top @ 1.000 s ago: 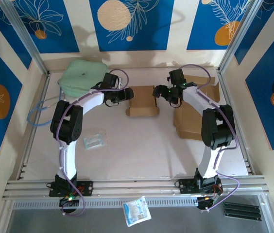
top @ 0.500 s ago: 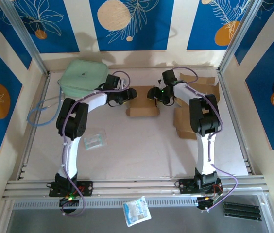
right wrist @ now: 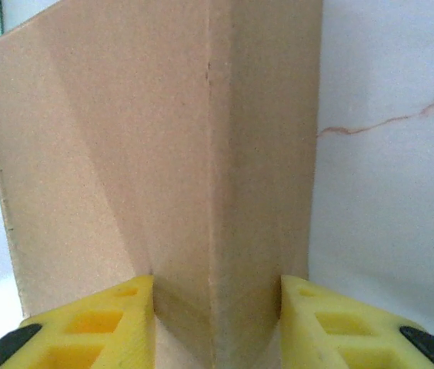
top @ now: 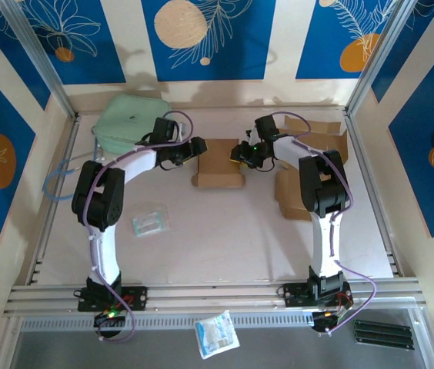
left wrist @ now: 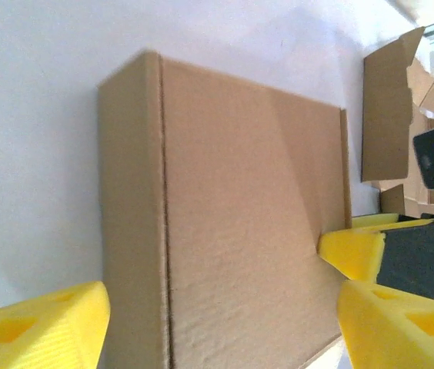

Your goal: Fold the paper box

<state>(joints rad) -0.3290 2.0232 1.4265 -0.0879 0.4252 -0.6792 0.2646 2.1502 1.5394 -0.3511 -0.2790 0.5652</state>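
Observation:
The paper box [top: 218, 163] is a brown cardboard box lying at the back middle of the table, lid side up. My left gripper [top: 195, 148] sits at its left end. In the left wrist view its yellow fingers [left wrist: 40, 323] stand wide apart on either side of the box [left wrist: 232, 223], so the left gripper [left wrist: 217, 330] is open. My right gripper [top: 240, 153] is at the box's right end. Seen from the right wrist, the right gripper [right wrist: 217, 323] is shut on a folded corner of the box [right wrist: 171, 154], both pads touching the cardboard.
A mint-green container [top: 130, 121] stands at the back left. Flat cardboard sheets [top: 309, 184] lie at the right, near the right arm. A clear packet [top: 150, 221] lies left of centre, and a blue cable [top: 59, 181] runs along the left edge.
The right gripper has closed onto the box's right end. The box has slid slightly left. The left gripper narrowed, then opened wider, and drew back a little to the left.

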